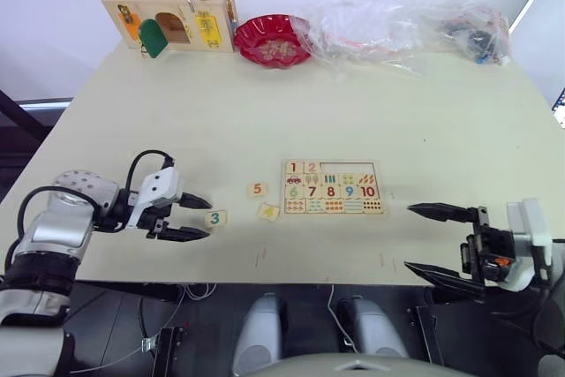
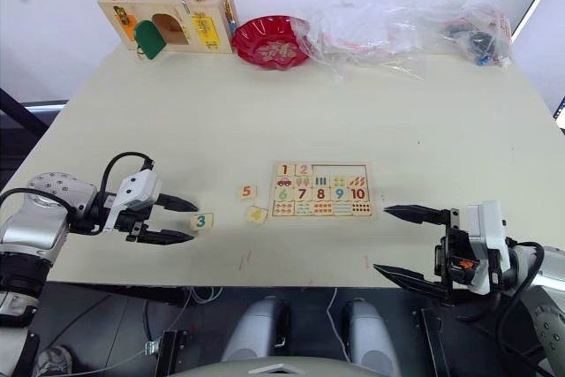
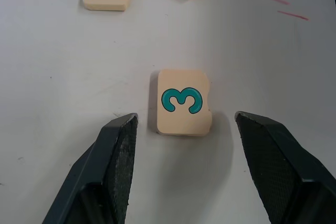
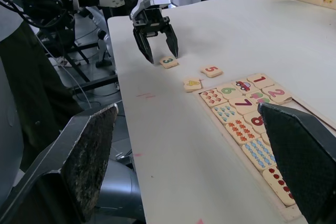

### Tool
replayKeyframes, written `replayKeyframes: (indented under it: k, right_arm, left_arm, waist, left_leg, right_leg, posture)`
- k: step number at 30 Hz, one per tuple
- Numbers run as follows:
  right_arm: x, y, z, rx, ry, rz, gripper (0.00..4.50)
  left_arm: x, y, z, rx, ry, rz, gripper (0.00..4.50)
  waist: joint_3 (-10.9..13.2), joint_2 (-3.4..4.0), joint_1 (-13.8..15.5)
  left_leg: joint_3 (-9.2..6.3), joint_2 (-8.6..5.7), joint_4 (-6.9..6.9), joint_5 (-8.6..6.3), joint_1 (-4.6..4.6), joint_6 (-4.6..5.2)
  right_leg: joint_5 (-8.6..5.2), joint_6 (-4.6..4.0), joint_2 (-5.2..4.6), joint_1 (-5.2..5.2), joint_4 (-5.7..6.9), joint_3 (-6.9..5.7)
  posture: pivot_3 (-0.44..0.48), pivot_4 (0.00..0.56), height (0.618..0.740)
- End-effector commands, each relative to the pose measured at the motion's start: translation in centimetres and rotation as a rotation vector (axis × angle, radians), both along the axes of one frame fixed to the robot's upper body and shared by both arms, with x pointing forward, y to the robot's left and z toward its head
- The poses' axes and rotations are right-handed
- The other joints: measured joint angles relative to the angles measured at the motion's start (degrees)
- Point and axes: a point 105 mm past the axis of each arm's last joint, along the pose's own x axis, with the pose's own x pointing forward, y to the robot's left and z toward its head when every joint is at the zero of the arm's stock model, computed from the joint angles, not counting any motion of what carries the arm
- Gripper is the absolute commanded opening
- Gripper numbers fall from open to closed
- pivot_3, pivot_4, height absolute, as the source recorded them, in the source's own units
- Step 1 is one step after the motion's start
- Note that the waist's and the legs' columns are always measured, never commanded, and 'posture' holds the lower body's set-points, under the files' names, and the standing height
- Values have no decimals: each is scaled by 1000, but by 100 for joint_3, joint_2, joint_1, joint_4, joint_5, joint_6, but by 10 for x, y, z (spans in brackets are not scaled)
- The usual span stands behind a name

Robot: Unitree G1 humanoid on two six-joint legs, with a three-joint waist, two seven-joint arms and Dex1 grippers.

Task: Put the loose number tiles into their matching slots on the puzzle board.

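Tile 3 [image 3: 184,102], with a teal digit, lies flat on the pale table [image 1: 265,112] near its front edge, left of the puzzle board. The left gripper [image 1: 196,219] is low over the table with its two black fingers spread wide. The tile sits just beyond the fingertips [image 3: 122,129], in line with the gap between them, and touches neither finger.

The right gripper [image 1: 424,237] hangs at the front right corner of the table, close to the edge. Its fingers are also spread wide and nothing is between them.

A little farther in, tile 4 [image 1: 268,211] with a yellow digit lies slightly turned, just beside the board's lower left corner. Tile 5 [image 1: 257,189] with an orange digit lies flat a bit behind and to the left of it. Both are apart from tile 3.

The puzzle board [image 1: 334,187] lies flat at the table's middle. In its top row, tile 1 [image 1: 294,167] and tile 2 [image 1: 312,167] sit in the two left slots, and the remaining slots [image 1: 349,167] to their right are vacant. Below are the digits 6 to 10 and the counting pictures.

At the far edge stand a wooden box with coloured doors [image 1: 169,17], a red bowl [image 1: 273,39] and a crumpled clear plastic bag [image 1: 402,28].
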Motion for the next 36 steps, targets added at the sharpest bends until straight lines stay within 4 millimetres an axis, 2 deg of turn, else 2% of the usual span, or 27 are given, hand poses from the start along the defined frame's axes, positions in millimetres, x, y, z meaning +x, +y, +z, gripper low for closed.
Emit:
replayKeyframes:
  k: [1,9,13,36]
  right_arm:
    - [-3,5,7,6,-44,19,4500]
    - [-2,5,7,5,-45,17,4500]
    - [-1,4,7,4,-44,13,4500]
    - [-1,3,5,7,-46,-3,4500]
  left_arm:
    - [4,1,1,18,-34,-2,3179]
    - [6,1,-6,19,-39,-1,3179]
    - [6,-2,-10,13,-47,-6,1952]
    - [8,-9,-12,0,-67,-38,1952]
  waist:
    - [0,0,2]
    - [-2,1,3]
    - [-3,2,3]
    - [-5,3,9]
  left_leg:
    - [0,0,0,0,0,0]
    - [0,0,0,0,2,0]
    - [0,-1,1,0,3,0]
    - [1,-2,1,0,5,0]
  right_leg:
    - [0,0,0,0,0,0]
    - [0,0,0,1,2,0]
    - [0,0,0,3,2,0]
    - [0,0,0,5,3,1]
  posture:
    - [0,150,740]
    - [0,150,740]
    - [0,150,740]
    - [0,150,740]
